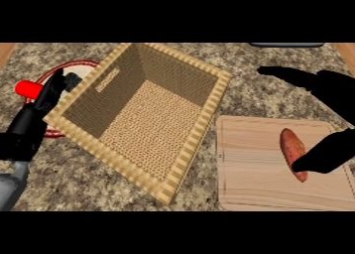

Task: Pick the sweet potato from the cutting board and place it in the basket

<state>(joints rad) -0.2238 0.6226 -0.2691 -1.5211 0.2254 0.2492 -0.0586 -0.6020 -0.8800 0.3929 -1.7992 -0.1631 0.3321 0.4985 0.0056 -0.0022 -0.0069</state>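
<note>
Sweet potato lies on cutting board, toward its right edge. Right hand spread open over it, thumb beside its lower end, likely poised to close. Basket just left; left hand open, resting at counter's left edge

Left hand: held at the left edge, fingers straight and raised.
Right hand: spread open, thumb lowered.

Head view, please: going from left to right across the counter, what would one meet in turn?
Left hand by the red-rimmed plate → basket → cutting board → sweet potato → right hand, open, thumb at the potato's right side.
</note>
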